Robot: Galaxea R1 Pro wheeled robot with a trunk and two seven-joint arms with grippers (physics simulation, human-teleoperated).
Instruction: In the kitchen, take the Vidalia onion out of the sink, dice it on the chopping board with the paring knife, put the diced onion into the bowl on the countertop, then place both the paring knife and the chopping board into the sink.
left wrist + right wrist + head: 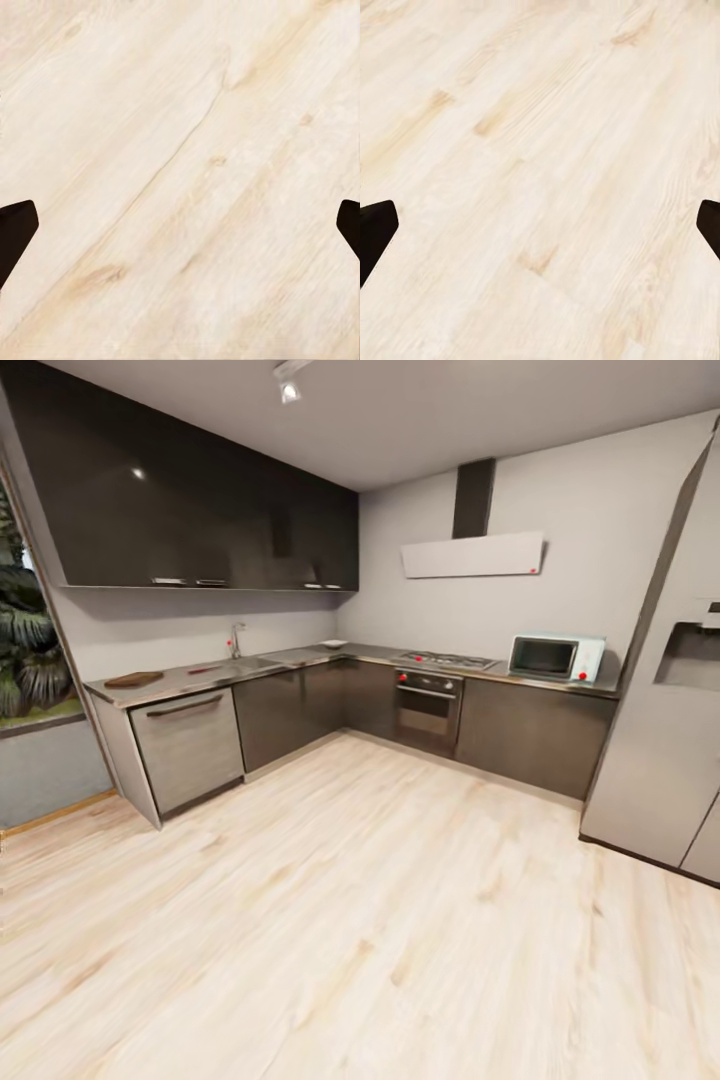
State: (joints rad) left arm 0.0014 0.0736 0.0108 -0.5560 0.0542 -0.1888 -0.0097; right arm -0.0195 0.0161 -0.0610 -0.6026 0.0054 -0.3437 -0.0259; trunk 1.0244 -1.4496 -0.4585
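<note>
I see the kitchen from across the floor. The grey countertop [300, 657] runs along the left wall and round the corner. The dark brown chopping board [133, 679] lies at its left end. A thin red streak beside the board looks like the paring knife [203, 669]. Further along is the sink [252, 662] with its chrome tap [236, 639]. The Vidalia onion is hidden from here. The white bowl [333, 644] stands near the corner. My left gripper [180, 232] and right gripper [540, 232] are open over bare floor, holding nothing.
A hob [445, 660] and oven [428, 710] sit on the back wall, with a microwave [556, 657] to their right. A tall grey fridge [670, 710] stands at the far right. Pale wood floor [350, 900] stretches up to the lower cabinets [190, 745].
</note>
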